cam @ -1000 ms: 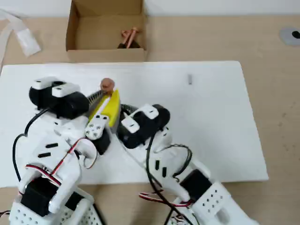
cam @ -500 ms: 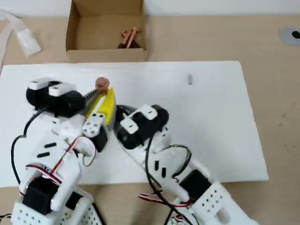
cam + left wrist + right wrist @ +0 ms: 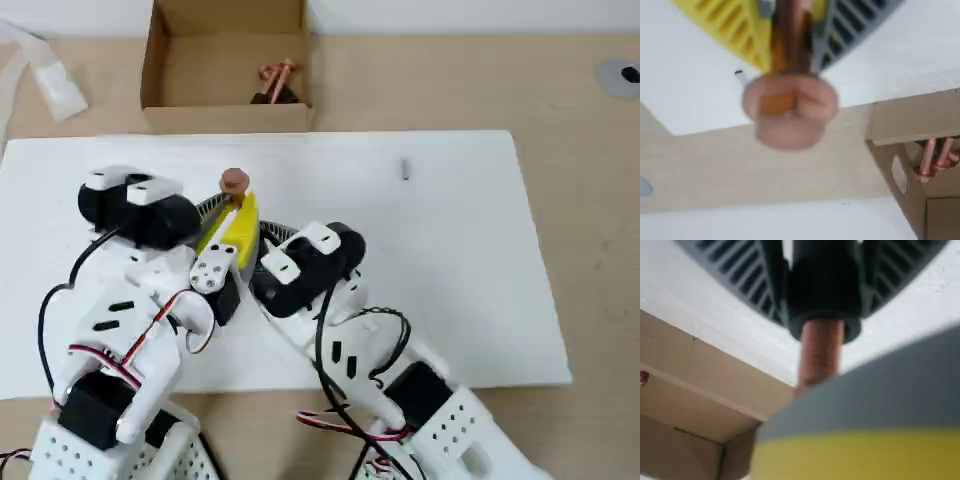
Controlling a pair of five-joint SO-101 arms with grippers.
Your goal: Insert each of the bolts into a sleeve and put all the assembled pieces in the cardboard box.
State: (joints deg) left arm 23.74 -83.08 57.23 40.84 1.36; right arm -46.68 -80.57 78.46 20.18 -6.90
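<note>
Wooden bench (image 3: 580,80) carrying a white board (image 3: 450,260). The cardboard box (image 3: 150,70) stands open at the bench's far edge, toward the far-left corner. Copper assembled pieces (image 3: 276,78) lie against its wall nearer the bench's right edge.

Left gripper (image 3: 792,30), one jaw yellow and one grey, is over the board's far-left part, near the box. Its jaws are clamped on the shaft of a copper bolt (image 3: 790,107) with a broad, rounded, slotted head, blurred at close range.

Right gripper (image 3: 825,270) has grey, ribbed jaws closed around a black sleeve (image 3: 825,290). A threaded copper shaft protrudes from the sleeve, its far end cut off by the left gripper in front. In the high view the yellow jaw covers the sleeve.
</note>
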